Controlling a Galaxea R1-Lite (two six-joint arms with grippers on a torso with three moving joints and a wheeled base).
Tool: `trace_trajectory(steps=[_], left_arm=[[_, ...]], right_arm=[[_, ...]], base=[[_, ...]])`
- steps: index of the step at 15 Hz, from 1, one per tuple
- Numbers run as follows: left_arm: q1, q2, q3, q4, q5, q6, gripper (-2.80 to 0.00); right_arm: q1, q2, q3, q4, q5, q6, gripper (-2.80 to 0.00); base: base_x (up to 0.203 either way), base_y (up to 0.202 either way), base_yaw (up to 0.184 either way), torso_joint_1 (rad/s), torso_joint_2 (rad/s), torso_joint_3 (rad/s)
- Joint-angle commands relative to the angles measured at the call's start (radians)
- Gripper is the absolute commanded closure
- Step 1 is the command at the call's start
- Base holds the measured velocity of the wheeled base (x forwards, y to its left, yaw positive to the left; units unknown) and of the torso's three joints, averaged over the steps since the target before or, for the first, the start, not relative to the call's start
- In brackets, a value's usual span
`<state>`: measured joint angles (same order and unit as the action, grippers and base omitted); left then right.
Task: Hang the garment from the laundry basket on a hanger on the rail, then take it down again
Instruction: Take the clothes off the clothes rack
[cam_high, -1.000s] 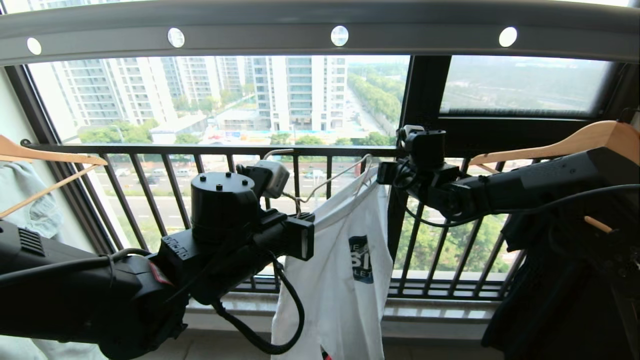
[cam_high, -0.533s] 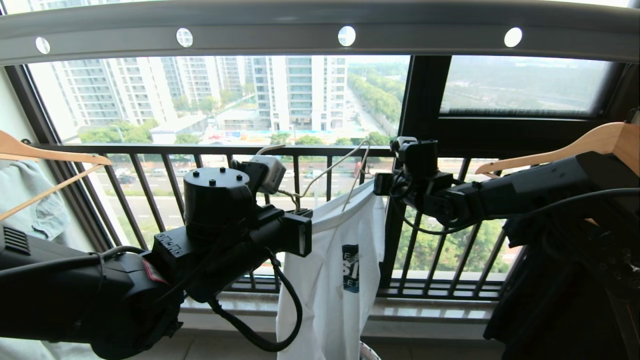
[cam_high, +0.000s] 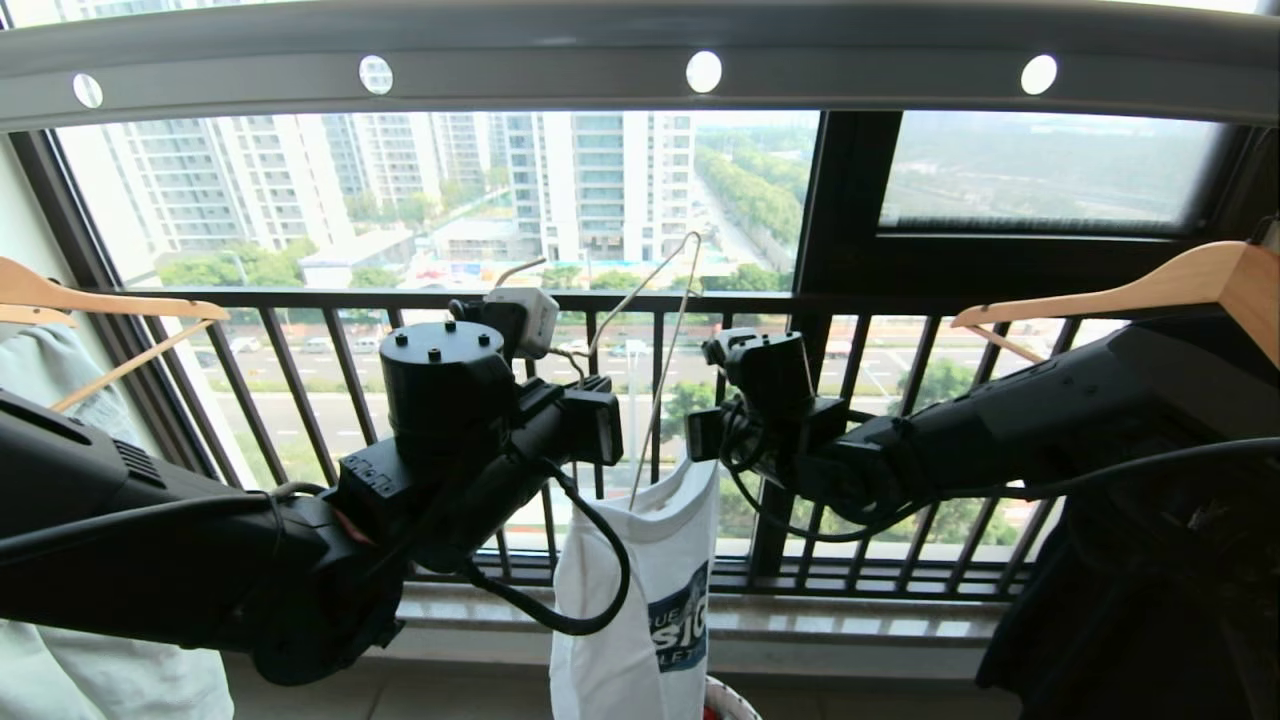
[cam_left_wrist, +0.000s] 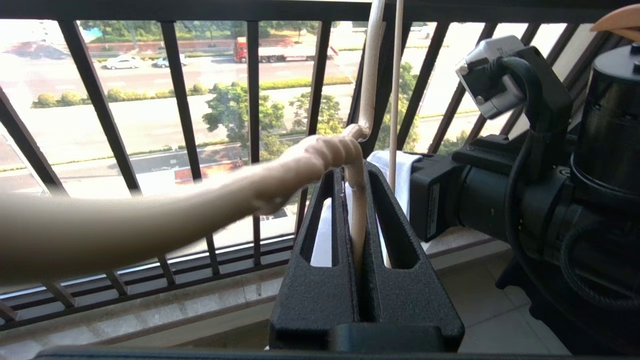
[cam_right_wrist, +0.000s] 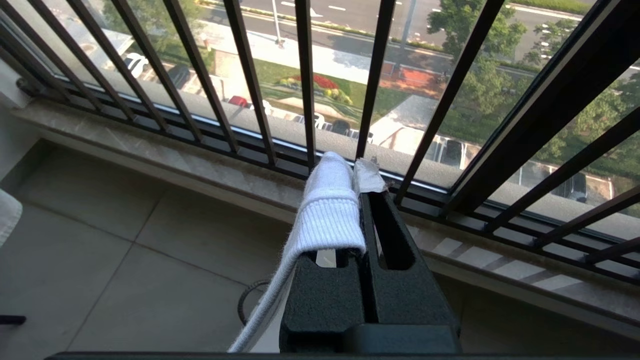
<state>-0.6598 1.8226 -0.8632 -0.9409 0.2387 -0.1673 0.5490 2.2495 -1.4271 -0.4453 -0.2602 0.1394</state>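
White T-shirt (cam_high: 640, 600) with its dark blue chest print hangs crumpled below the rail (cam_high: 640, 60) in my head view, between both arms, above a basket rim (cam_high: 725, 700). Through the left wrist, my left gripper (cam_left_wrist: 356, 175) is clamped on the cream wire hanger (cam_left_wrist: 367, 90). Through the right wrist, my right gripper (cam_right_wrist: 361, 200) pinches the ribbed neckband (cam_right_wrist: 327, 220).

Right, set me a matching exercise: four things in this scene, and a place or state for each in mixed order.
Things:
1. left gripper
2. right gripper
3. rail
4. wooden hanger

States:
a. overhead, pierced with round holes
b. shut on the cream hanger
c. at the far right, bare arm sloping down
d. shut on the T-shirt neckband

Pairs: 1-b, 2-d, 3-a, 4-c
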Motion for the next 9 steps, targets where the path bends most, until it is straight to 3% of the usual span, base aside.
trace_trajectory(steps=[1,3,5,9], left_arm=[[0.010,0.075,-0.025,-0.032,0.029,-0.002,0.00],[0.013,0.127,-0.038,-0.056,0.062,-0.002,0.00],[0.021,0.175,-0.082,-0.107,0.135,0.000,0.00],[0.025,0.179,-0.080,-0.118,0.152,0.031,0.00]], right_arm=[[0.034,-0.037,0.033,-0.006,-0.001,0.000,0.00],[0.039,-0.031,0.029,-0.020,-0.016,-0.001,0.00],[0.033,-0.005,0.025,-0.081,-0.020,-0.018,0.00],[0.017,0.041,0.022,-0.090,-0.021,-0.048,0.00]], base=[[0.000,0.000,0.000,0.000,0.00,0.000],[0.000,0.000,0.000,0.000,0.00,0.000],[0.000,0.000,0.000,0.000,0.00,0.000],[0.000,0.000,0.000,0.000,0.00,0.000]])
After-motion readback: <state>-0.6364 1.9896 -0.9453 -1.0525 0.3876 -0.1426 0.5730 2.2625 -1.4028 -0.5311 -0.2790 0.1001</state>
